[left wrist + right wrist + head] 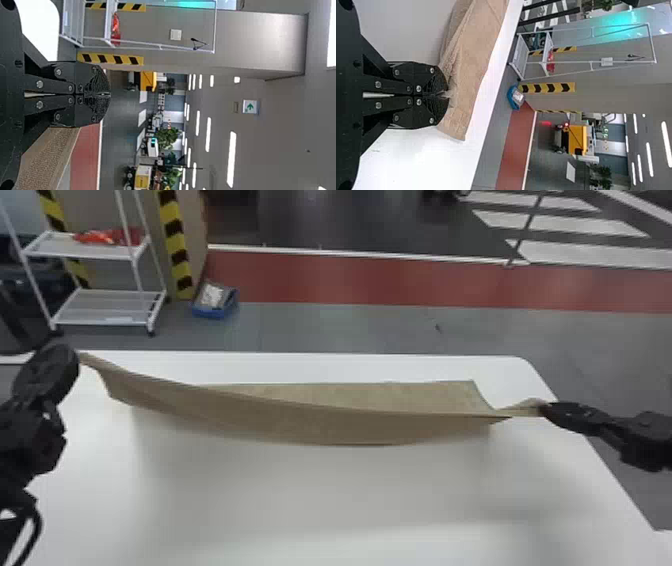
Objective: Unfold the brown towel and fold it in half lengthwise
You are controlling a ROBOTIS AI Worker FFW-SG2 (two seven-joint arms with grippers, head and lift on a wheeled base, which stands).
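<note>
The brown towel [325, 415] stretches across the table between both arms, its near part raised like a sagging strip and its far part lying flat toward the back edge. At its left corner is my left gripper [75, 357], shut on the towel. My right gripper [545, 409] is shut on the right end. In the left wrist view, the left gripper [109, 94] has its fingers closed together, with the towel [47, 158] beside them. In the right wrist view, the right gripper [447, 94] pinches a gathered bit of towel [472, 59].
The white table [320, 500] carries the towel near its far edge. Beyond it on the floor stand a white rack [100, 307] at the back left and a blue bin [215, 302] beside a striped post.
</note>
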